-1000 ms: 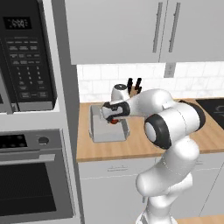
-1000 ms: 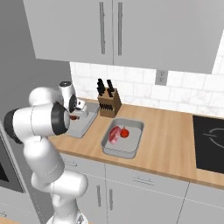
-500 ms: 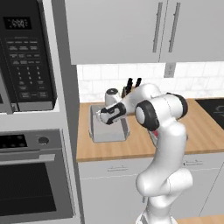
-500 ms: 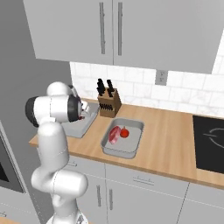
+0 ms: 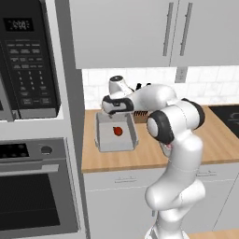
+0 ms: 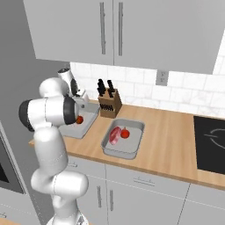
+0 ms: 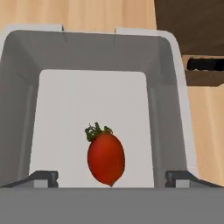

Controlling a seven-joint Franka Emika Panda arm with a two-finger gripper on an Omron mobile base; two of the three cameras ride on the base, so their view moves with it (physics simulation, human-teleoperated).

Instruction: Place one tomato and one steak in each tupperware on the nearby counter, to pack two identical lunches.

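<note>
Tomato [image 7: 106,158], small, glossy and red, lies in the left grey rectangular tupperware [image 5: 102,140]; the gripper [image 7: 111,178] hovers above, fingers spread apart.

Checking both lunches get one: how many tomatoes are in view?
2. One tomato lies in the left tupperware below the gripper; the other tomato sits beside the steak in the right tupperware.

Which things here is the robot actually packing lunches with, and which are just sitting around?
Part of the job: left tupperware with a tomato; right tupperware with a steak and second tomato; counter.

Just sitting around: knife block, stovetop, microwave, oven.
</note>
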